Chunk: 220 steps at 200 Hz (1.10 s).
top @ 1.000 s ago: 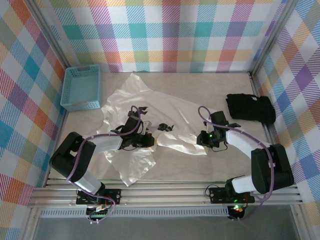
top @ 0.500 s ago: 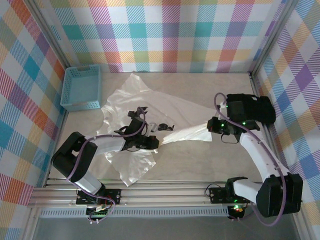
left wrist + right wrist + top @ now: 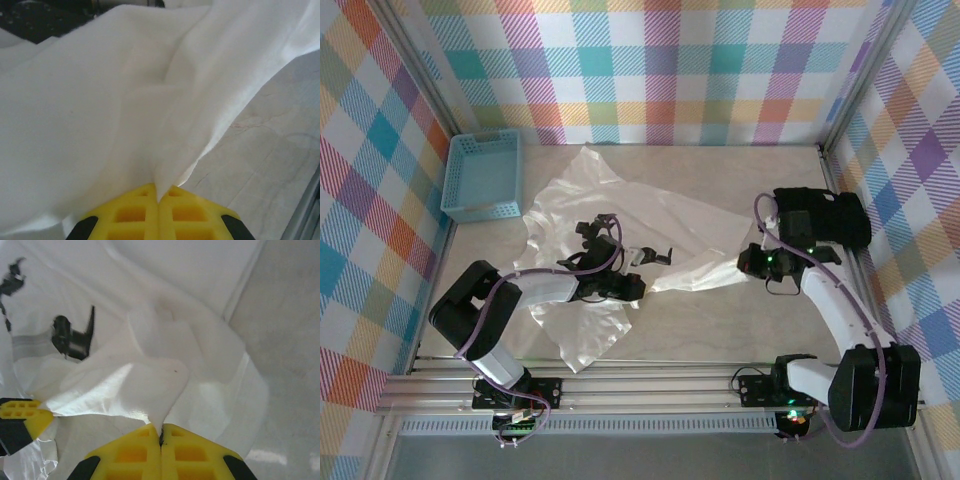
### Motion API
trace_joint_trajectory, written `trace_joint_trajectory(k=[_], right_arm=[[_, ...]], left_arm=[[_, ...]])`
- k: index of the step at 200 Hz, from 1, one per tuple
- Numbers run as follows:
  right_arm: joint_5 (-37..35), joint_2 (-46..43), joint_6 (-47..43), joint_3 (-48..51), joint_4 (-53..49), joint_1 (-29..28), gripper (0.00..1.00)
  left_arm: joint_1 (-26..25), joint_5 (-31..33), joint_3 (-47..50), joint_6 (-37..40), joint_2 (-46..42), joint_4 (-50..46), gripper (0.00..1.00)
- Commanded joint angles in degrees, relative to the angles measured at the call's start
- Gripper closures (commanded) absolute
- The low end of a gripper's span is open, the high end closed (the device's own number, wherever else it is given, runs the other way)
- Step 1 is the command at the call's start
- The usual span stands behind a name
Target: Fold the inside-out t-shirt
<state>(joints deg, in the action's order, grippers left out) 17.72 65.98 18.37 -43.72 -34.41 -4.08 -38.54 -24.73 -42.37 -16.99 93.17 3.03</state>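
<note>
Across the left and middle of the table (image 3: 720, 330): the inside-out t-shirt (image 3: 570, 205), white, thin and rumpled, reaching from the far side toward the near edge, with one strip stretched out to the right.

At the near middle of the cloth, the left gripper (image 3: 632, 290), low over the table and clamped on a fold. Seen from the left wrist: yellow fingers (image 3: 130, 215) pressed together, a ridge of the t-shirt (image 3: 75, 125) caught between them and rising away in soft folds, bare table to the right.

At the right tip of the stretched strip, the right gripper (image 3: 748, 264), likewise nipping the fabric. Seen from the right wrist: both yellow fingers (image 3: 125, 455) closed tight on a peak of the t-shirt (image 3: 150, 375), cloth fanning out to the far left, a small dark mark (image 3: 70, 337) on it, too blurred to name.

Far left, just beside the shirt's edge: a blue basket (image 3: 480, 212). Far right, apart from the shirt and just behind the right arm: a black folded garment (image 3: 835, 220).
</note>
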Motion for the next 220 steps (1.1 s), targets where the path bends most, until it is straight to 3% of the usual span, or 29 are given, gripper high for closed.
trace_joint_trajectory(k=[1,57,123,196,220], right_arm=[[2.1,0.6,5.4,3.8,-0.7,0.3,1.00],[1.2,-0.9,10.5,10.6,0.9,-0.6,0.98],[-2.9,-1.1,6.2,8.1,1.8,-1.7,0.67],[-8.7,9.5,2.3,1.1,3.0,-5.9,0.56],[-15.0,11.4,0.9,-2.2,-0.3,-9.7,0.52]], left_arm=[[-0.3,2.9,0.4,2.6,-2.3,-3.3,1.00],[0.0,4.3,1.9,2.6,-3.4,-4.2,1.00],[0.0,4.1,1.8,2.4,-3.4,-3.8,1.00],[0.0,3.9,1.8,2.5,-3.8,-3.3,1.00],[0.0,3.9,1.7,2.3,-4.0,-3.3,1.00]])
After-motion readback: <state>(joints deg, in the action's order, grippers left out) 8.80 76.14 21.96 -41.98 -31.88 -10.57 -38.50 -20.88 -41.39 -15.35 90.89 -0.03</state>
